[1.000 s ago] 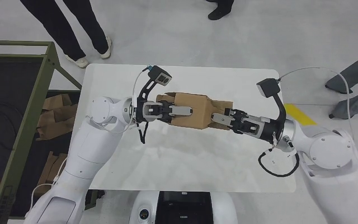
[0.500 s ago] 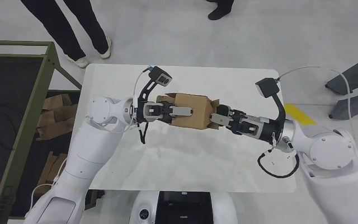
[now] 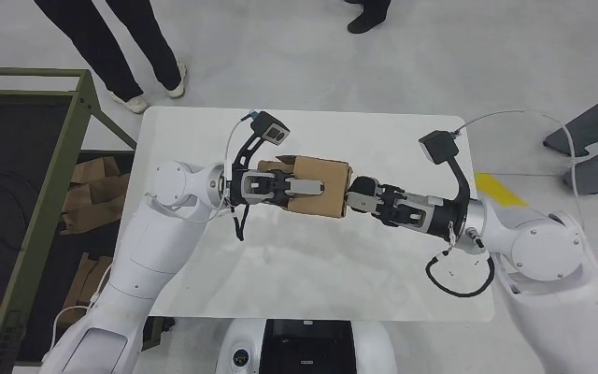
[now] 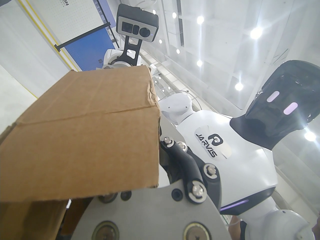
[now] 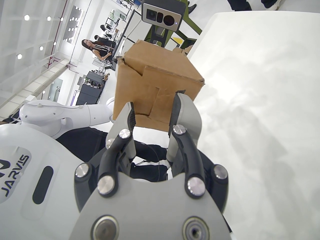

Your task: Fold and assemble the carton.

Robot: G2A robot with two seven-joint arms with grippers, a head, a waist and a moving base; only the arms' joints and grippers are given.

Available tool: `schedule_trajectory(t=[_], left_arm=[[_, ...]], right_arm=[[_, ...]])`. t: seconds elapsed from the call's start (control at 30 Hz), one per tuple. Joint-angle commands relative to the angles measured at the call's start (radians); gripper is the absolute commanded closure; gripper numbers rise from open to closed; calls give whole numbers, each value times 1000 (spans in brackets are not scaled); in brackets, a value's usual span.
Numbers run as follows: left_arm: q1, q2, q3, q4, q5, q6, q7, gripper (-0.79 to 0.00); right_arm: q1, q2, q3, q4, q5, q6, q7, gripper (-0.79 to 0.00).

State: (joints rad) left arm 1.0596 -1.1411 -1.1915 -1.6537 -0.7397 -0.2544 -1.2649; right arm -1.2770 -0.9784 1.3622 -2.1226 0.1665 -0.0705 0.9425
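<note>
Fold-up in progress: a brown carton (image 3: 329,173) stood squared up over the middle of the white counter (image 3: 280,271), set between the robot's two arms. The left pincer (image 3: 316,187) was clenched on the carton at the robot's left end, one silver finger lying flat across the top panel. From the left wrist view, a creased side wall of the box reached down to that pincer's base, hiding the fingertips behind it.

At the opposite end, the right pincer (image 5: 153,111) was released, jaws spread apart. Its two toothed fingertips (image 5: 178,106) were against the carton's closed end, or just short of it. There the end flaps (image 5: 147,88) lay folded over one another in a stepped seam, one corner a little ragged. The box was held up clear of the counter.

Beyond the counter, on the robot's left, a green-framed rack (image 3: 49,93) stood on the floor with flattened cardboard (image 3: 93,192) heaped beside it. A yellow stripe (image 3: 495,192) marked the floor on the other side.
</note>
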Motion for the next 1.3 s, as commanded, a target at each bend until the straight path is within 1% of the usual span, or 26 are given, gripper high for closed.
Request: schedule_trajectory(t=[0.0, 0.47, 0.9, 1.27], left_arm=[[0, 0, 1, -1, 0, 1, -1, 0], [0, 0, 7, 0, 4, 4, -8, 0], [1, 0, 8, -1, 1, 1, -6, 0], [0, 0, 8, -1, 1, 3, -4, 0]], right_arm=[[4, 0, -6, 2, 0, -1, -1, -265], [27, -3, -44, 5, -6, 2, -8, -234], [78, -9, -102, 26, -24, 20, -13, -225], [88, -10, -110, 27, -25, 23, -18, -225]])
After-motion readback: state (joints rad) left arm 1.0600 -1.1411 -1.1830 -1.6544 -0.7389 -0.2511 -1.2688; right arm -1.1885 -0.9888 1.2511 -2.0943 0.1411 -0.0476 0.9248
